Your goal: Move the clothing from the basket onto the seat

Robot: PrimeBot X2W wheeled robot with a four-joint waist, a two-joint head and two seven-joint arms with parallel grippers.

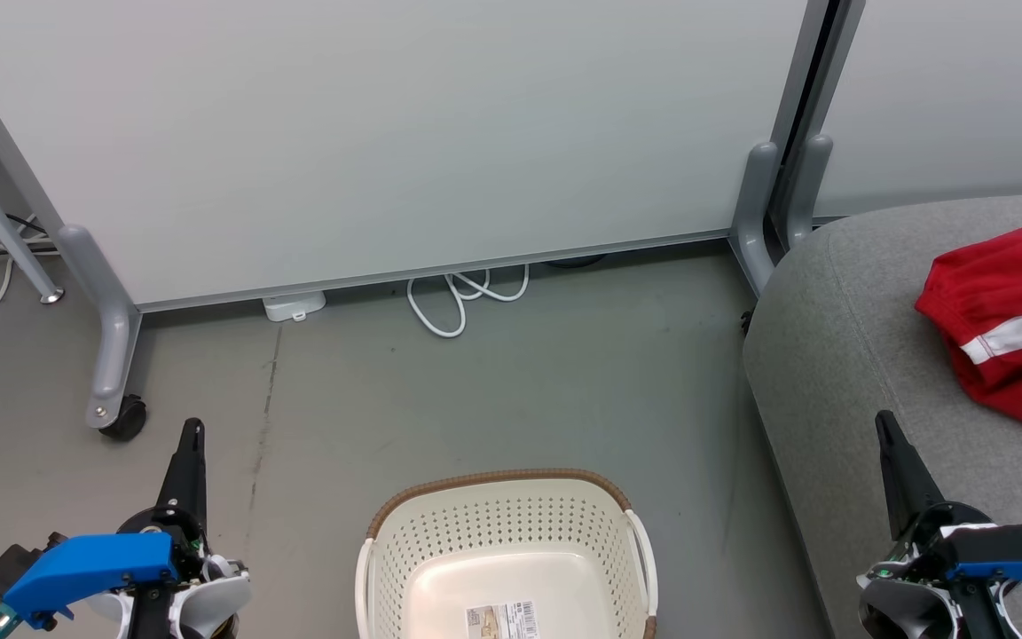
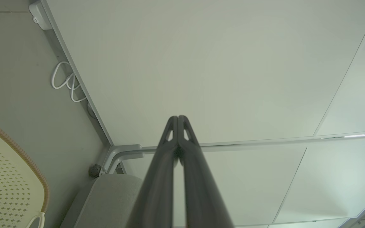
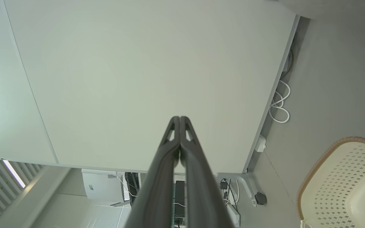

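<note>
The basket (image 1: 493, 528) is smooth cream plastic with a brown woven-look rim and a paper label (image 1: 500, 619). The clothing (image 1: 1003, 284) is soft red cloth. The seat (image 1: 839, 373) is grey, slightly rough cloth. The floor (image 1: 564, 373) and the wall panel (image 1: 387, 133) are dull and smooth.

On the basket's (image 1: 493, 479) left, my left gripper (image 1: 193, 432) has long dark fingers (image 2: 158, 177) tapering to a point. Behind them sit a bright blue moulded block, a white rounded wrist shell and a teal end piece. On the basket's right, my right gripper (image 1: 884, 424) has the same dark fingers, a blue bracket over black housing and a small green spot. Each finger has a slim triangular cut-out near its tip.
</note>
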